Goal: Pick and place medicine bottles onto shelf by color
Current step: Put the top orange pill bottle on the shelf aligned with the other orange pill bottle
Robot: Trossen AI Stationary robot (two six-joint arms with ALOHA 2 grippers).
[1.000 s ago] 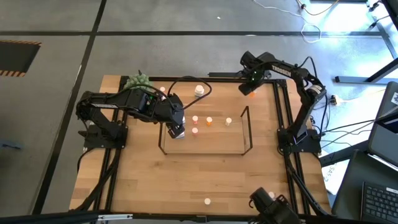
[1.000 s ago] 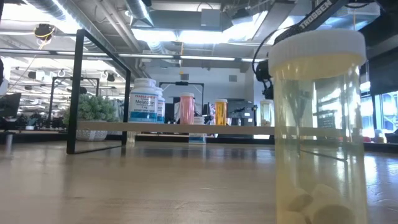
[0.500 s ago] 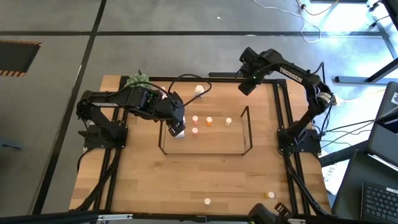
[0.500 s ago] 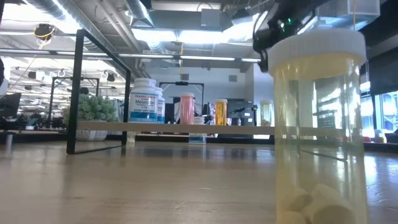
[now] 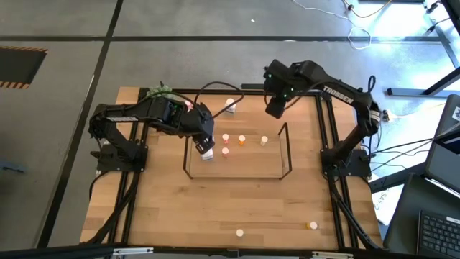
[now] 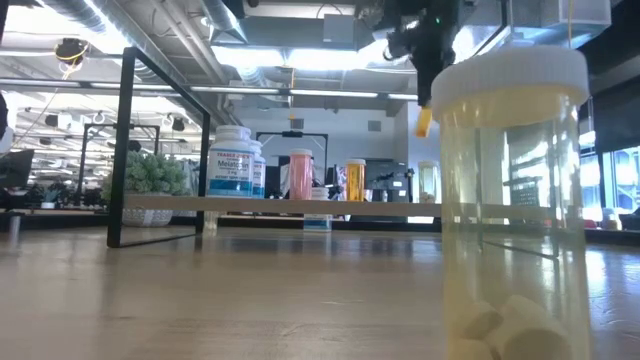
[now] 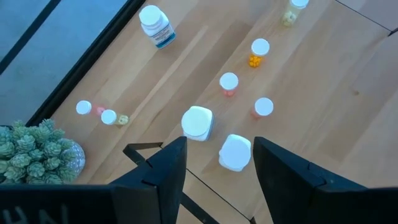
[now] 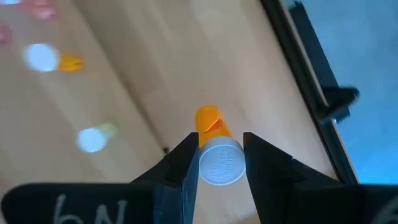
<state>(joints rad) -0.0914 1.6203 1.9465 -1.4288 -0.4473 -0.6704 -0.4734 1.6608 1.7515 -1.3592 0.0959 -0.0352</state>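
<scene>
The shelf point(image 5: 287, 155), a black wire rack with a wood base, stands mid-table. Two white medicine bottles point(image 7: 198, 121), two pink ones point(image 5: 225, 138), an orange one point(image 5: 241, 140) and a cream one point(image 5: 264, 140) stand on it. My left gripper point(image 5: 207, 146) hovers open above the shelf's left end, over a white bottle point(image 7: 236, 151), without touching it. My right gripper point(image 5: 274, 109) is above the table beyond the shelf's far right corner, shut on an orange bottle point(image 8: 208, 121) with a white cap. My right gripper pinches the orange bottle by the sides of its white cap point(image 8: 221, 165) between its two fingers. The fingers come from above, pointing steeply down. The orange body point(image 6: 424, 122) hangs below the fingers, lifted clear of the table.
A white bottle point(image 5: 230, 106) stands on the table behind the shelf. Small bottles point(image 7: 108, 116) stand near the green plant point(image 5: 159, 93) at the far left. A cream bottle point(image 5: 239, 232) and an orange one point(image 5: 311, 225) stand near the front edge.
My right gripper has risen from the table's far right corner and swung toward the table's left, toward the shelf, rolling its wrist. The orange bottle has come up with it, lifted clear of the table.
</scene>
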